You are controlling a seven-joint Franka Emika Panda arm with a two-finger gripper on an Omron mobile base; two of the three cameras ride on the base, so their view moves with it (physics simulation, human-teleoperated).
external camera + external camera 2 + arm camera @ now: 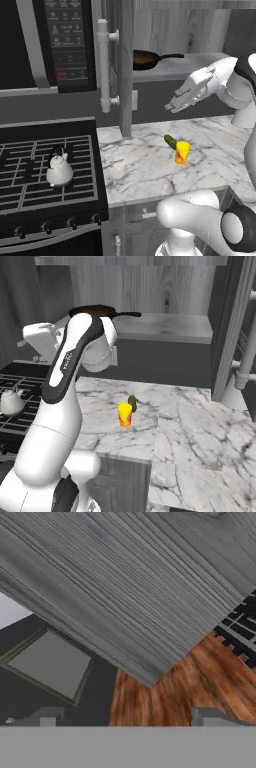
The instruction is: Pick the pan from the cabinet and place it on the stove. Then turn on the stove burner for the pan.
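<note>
Left base view: pan (145,59) on the shelf of the open cabinet (176,30), handle pointing right, untouched. Cabinet door (125,65) swung out edge-on, pale bar handle (104,65) on its left. Gripper (172,105) in mid-air below the shelf and above the marble counter (145,160), right of the door, well apart from the pan; finger spread hard to read here. Yellow cup (182,152) with a green item (170,141) just behind it on the counter. Stove (45,175) at left, white kettle (59,170) on its grates, knobs (47,227) along the near edge. Microwave (55,40) above the stove

Right base view: pan (97,310) on the shelf, partly hidden behind the arm (75,366). Cup (125,415) on the counter (200,421), kettle (11,401) at far left

Hand view: grey wood grain of the door (130,587) close ahead, stove grates (240,624) at right, brown floor (185,687) below. Fingertips (207,716) set wide apart, nothing between them
</note>
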